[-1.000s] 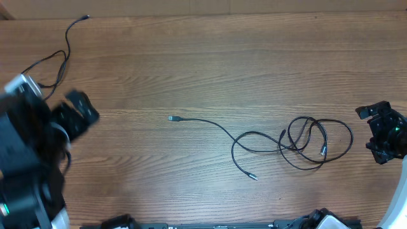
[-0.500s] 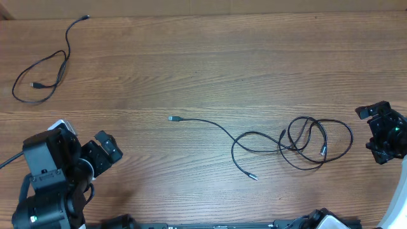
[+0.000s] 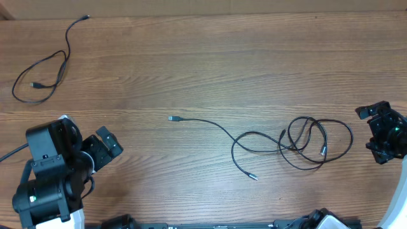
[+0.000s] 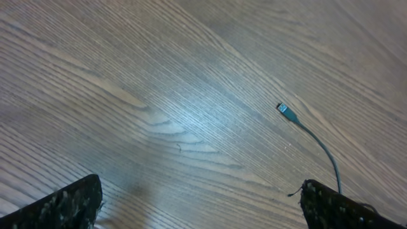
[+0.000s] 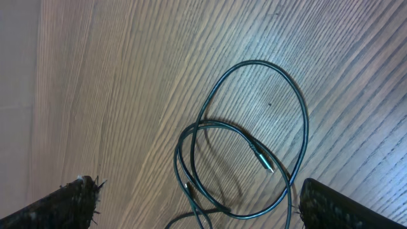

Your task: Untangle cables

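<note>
One thin black cable (image 3: pixel 44 73) lies alone in a loose loop at the far left. Two more cables (image 3: pixel 305 143) lie tangled in loops at the right of the table. A long end runs left from them to a plug (image 3: pixel 172 118), which also shows in the left wrist view (image 4: pixel 287 112). My left gripper (image 3: pixel 107 149) is open and empty at the front left, its fingers (image 4: pixel 203 207) over bare wood. My right gripper (image 3: pixel 372 132) is open and empty just right of the tangle. The loops (image 5: pixel 254 146) lie in front of its fingers (image 5: pixel 200 203).
The wooden table's far edge (image 3: pixel 203 14) runs along the top of the overhead view. The arm bases stand at the front edge (image 3: pixel 216 225).
My left arm has drawn back from near the far-left cable to the front left, leaving that cable on the table. The right arm and the tangle have not moved.
</note>
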